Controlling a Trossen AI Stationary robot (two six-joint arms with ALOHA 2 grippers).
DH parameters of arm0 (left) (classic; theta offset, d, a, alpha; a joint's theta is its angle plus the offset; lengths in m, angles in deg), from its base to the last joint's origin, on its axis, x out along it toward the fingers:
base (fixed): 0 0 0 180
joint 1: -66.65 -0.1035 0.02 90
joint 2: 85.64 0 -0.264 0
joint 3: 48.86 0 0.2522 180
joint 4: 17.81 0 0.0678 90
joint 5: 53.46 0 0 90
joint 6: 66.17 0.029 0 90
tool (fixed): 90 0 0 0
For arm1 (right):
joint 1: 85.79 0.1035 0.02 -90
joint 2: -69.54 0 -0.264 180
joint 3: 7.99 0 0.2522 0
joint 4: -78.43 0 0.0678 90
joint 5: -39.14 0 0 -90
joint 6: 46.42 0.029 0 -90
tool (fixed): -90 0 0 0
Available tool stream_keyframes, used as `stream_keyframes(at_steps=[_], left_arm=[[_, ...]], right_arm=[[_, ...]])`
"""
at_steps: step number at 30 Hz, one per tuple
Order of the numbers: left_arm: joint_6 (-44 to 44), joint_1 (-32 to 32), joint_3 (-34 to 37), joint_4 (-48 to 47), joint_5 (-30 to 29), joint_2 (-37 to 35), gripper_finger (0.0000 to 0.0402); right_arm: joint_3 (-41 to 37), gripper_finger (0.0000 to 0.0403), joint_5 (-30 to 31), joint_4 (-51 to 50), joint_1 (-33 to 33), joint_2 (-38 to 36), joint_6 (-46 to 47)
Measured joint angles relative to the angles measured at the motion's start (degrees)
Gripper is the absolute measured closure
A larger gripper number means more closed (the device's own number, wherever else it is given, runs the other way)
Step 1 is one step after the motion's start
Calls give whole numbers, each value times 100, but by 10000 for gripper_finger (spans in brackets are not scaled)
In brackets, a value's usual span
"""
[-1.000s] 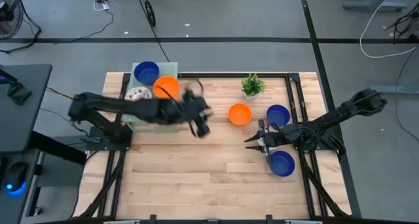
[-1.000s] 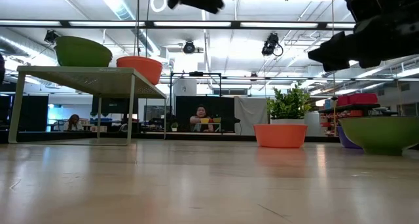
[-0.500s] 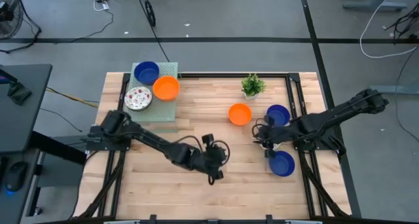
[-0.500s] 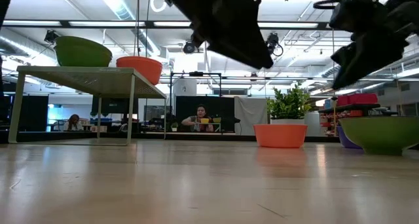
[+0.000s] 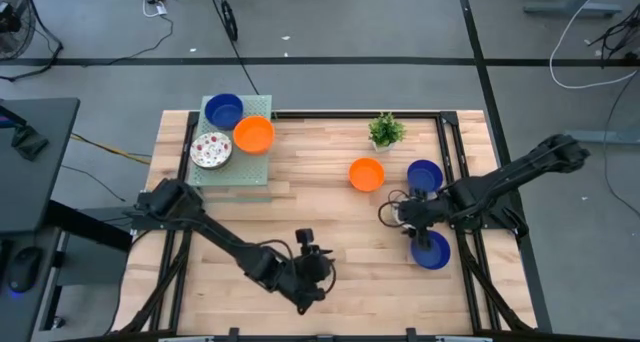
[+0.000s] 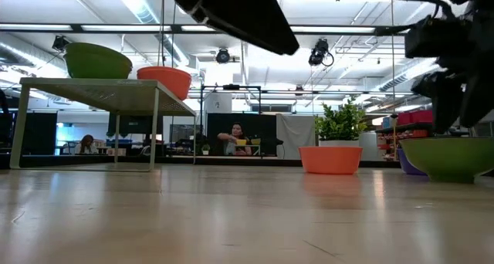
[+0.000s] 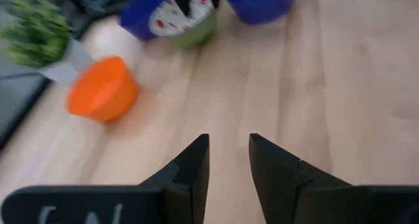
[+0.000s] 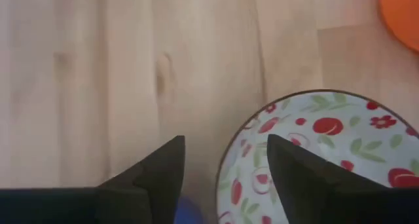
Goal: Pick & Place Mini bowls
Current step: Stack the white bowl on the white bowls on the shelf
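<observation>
We count three mini bowls on the raised green stand (image 5: 250, 167) at the far left corner: a blue one (image 5: 223, 110), an orange one (image 5: 254, 134) and a white speckled one (image 5: 211, 150). If the stand is the goal, those are done. Four remain on the tabletop (image 5: 300, 212) at the right: an orange bowl (image 5: 367, 173), a blue bowl (image 5: 425, 174), a nearer blue bowl (image 5: 432, 249), and a speckled bowl (image 8: 327, 139) lying under the right end effector (image 5: 392, 214). That end effector is released, its fingers (image 8: 154, 175) spread either side of the speckled bowl's rim without gripping it. The left end effector (image 5: 305, 272) hangs over the bare front of the tabletop, narrowly parted and holding nothing. The potted plant (image 5: 386, 130) stands just beside the orange bowl. The right-hand bowls sit close together, so we judge lifting one cleanly will need care. The left arm also lies across the front of the route to the stand.
</observation>
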Motion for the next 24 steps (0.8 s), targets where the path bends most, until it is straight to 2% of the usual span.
stream_keyframes(at_steps=[3,7,15,18,24], left_arm=[[-4,97,0,-32,-338,0,289],[-108,112,0,-70,-360,0,289],[-415,105,0,-104,-312,-2,289],[-477,110,0,-105,-307,-2,289],[-562,106,0,-110,-306,-4,289]], right_arm=[[-4,189,140,-1,28,268,-7],[-4,221,306,-15,26,565,4],[-4,339,283,36,26,877,-86],[22,383,249,406,77,869,-340],[475,386,-206,1417,297,1186,-1036]])
